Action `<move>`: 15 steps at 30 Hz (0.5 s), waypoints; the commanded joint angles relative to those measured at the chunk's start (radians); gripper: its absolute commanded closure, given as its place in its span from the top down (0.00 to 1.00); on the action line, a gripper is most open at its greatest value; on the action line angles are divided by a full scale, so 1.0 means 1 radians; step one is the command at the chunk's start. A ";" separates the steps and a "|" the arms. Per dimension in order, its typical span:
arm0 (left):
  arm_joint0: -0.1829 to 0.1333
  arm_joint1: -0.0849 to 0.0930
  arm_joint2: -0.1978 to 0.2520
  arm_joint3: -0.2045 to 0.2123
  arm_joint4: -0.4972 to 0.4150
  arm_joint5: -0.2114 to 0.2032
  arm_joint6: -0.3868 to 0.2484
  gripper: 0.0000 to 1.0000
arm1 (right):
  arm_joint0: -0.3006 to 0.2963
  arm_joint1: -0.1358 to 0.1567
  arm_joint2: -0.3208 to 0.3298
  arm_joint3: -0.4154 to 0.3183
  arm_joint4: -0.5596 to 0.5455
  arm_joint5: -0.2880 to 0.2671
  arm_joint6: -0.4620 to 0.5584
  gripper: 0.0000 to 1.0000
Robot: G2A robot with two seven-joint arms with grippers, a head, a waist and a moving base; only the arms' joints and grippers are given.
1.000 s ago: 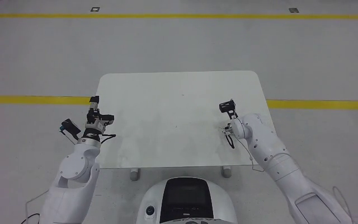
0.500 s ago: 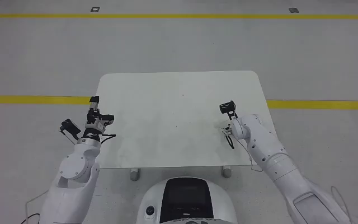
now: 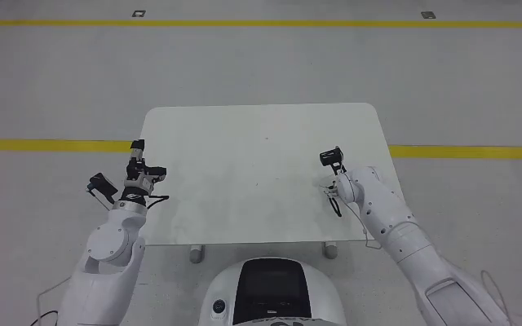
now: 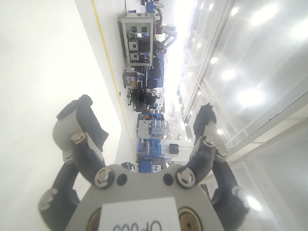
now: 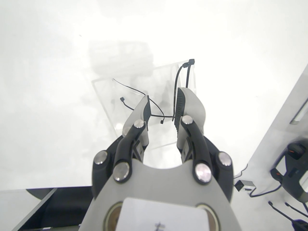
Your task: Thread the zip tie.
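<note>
- Table [image 3: 261, 163]: white top, centre of the top view frame; a yellow floor line [image 3: 49, 145] shows to its left and right at mid height
- Left gripper [image 3: 147, 161]: left side of the top view frame, at the table's left edge
- Left wrist view: the left gripper [image 4: 144, 121] has its jaws spread wide with nothing between them; the black fingertips [image 4: 84, 118] point past the table's edge towards a workshop hall
- Right gripper [image 3: 333, 198]: right of centre in the top view frame, over the table near its right edge, pointing down at the top
- Right wrist view: the right gripper [image 5: 162, 106] has its jaws narrowly parted, with a clear gap between the ribbed pads [image 5: 180, 104]; no firm grasp on anything can be confirmed
- Clear tray [image 5: 108, 97]: transparent, lying on the table directly below the right gripper's fingers, with black zip ties inside
- Looped zip tie [image 5: 176, 79]: the head is at the tray's side away from the gripper, and the band curves back and runs just beside one finger's pad; cannot tell whether it touches
- Second zip tie [image 5: 131, 88]: thin, running from the tray's far part under the other finger, its end lying in the gap between the jaws
- Third zip tie [image 5: 126, 104]: a short visible stretch beside that same finger, in the tray
- A black strand crosses the gap from pad to pad; cannot tell which tie it belongs to
</note>
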 commanded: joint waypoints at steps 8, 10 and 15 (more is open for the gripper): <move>0.000 0.000 0.000 0.000 0.000 0.000 0.000 1.00 | 0.006 -0.009 0.001 0.024 -0.016 0.005 0.000 0.25; 0.000 0.000 0.000 0.000 0.000 0.000 0.000 1.00 | 0.007 -0.011 0.001 0.030 -0.017 0.004 0.000 0.24; 0.000 0.000 0.000 0.000 0.000 0.000 0.000 1.00 | 0.010 -0.017 0.002 0.041 -0.015 0.001 -0.002 0.23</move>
